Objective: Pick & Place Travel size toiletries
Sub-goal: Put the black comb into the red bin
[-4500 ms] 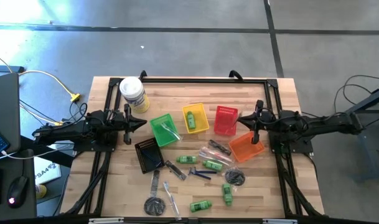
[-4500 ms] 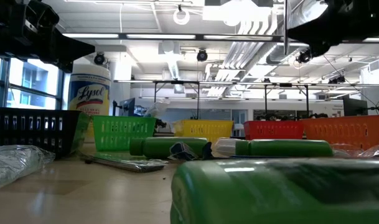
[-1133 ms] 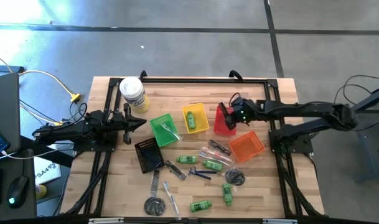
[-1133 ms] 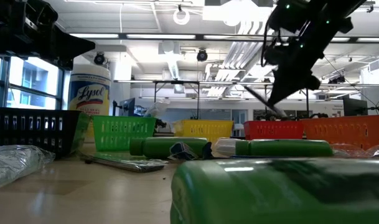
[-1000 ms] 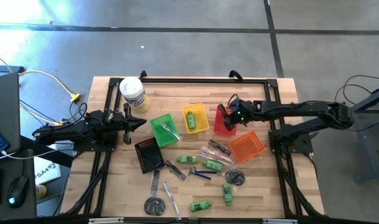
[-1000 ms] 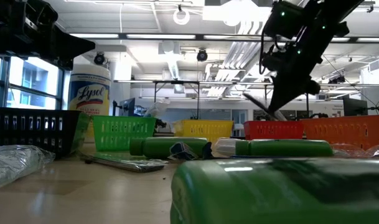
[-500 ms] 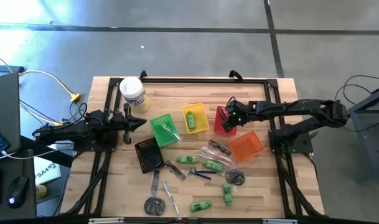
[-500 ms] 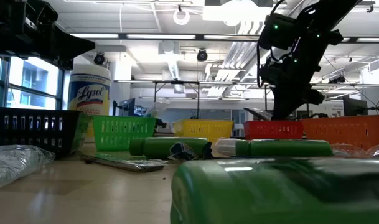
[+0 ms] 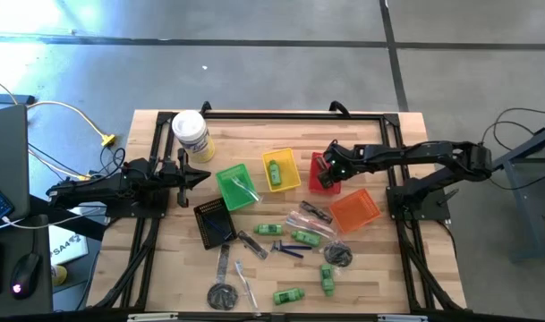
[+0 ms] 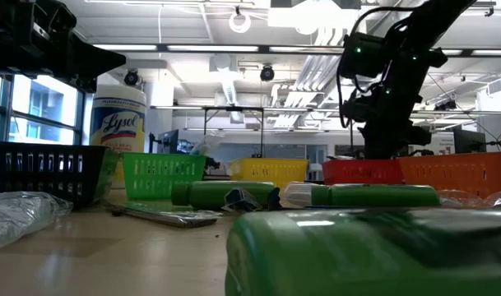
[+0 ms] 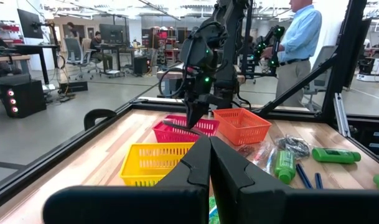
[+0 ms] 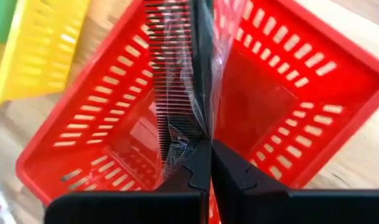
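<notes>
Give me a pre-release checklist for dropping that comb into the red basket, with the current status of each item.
1. Right gripper shut on the wrapped black comb: ok.
2. Comb positioned over the red basket: ok, the right wrist view shows the basket floor behind it.
3. Basket floor free of other items: ok as far as the right wrist view shows.
4. Comb low enough to drop without bouncing out: cannot tell; its tip appears about level with the rim in the left wrist view.
5. Left gripper shut and waiting at the table's left side, clear of the basket: ok.
</notes>
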Robot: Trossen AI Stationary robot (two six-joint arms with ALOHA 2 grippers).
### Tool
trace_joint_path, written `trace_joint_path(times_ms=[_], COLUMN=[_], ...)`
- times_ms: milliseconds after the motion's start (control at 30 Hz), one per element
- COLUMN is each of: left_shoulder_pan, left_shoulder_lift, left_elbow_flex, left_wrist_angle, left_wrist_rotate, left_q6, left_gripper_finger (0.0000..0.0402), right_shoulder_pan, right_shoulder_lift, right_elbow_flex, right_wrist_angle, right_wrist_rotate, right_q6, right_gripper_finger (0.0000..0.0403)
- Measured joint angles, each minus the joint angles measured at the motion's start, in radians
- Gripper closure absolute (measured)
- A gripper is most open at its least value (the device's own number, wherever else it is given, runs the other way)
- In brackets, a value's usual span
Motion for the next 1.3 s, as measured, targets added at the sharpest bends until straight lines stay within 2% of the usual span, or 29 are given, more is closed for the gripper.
trace_joint_path(times_ms=[400, 700, 1000, 1300], left_shoulder_pan=[0.0, 0.0, 0.0, 0.0], left_shoulder_lift=[0.0, 0.0, 0.0, 0.0], left_elbow_flex=[0.0, 0.0, 0.0, 0.0], left_wrist_angle=[0.0, -0.001, -0.001, -0.002], left_wrist_rotate=[0.003, 0.003, 0.003, 0.003], left_q6=[0.0, 0.0, 0.0, 0.0], left_gripper_finger=[0.0402, 0.0402, 0.0402, 0.0402], right_shoulder_pan=[-0.016, -0.015, -0.015, -0.015], right_shoulder_lift=[0.032, 0.128, 0.135, 0.135], right_elbow_flex=[0.0, 0.001, 0.001, 0.001], right_wrist_angle=[-0.001, 0.01, 0.067, 0.071], right_wrist_rotate=[-0.005, -0.009, 0.001, 0.005], right_q6=[0.006, 0.019, -0.001, -0.001], right_gripper_finger=[0.0401, 0.0401, 0.04, 0.0359])
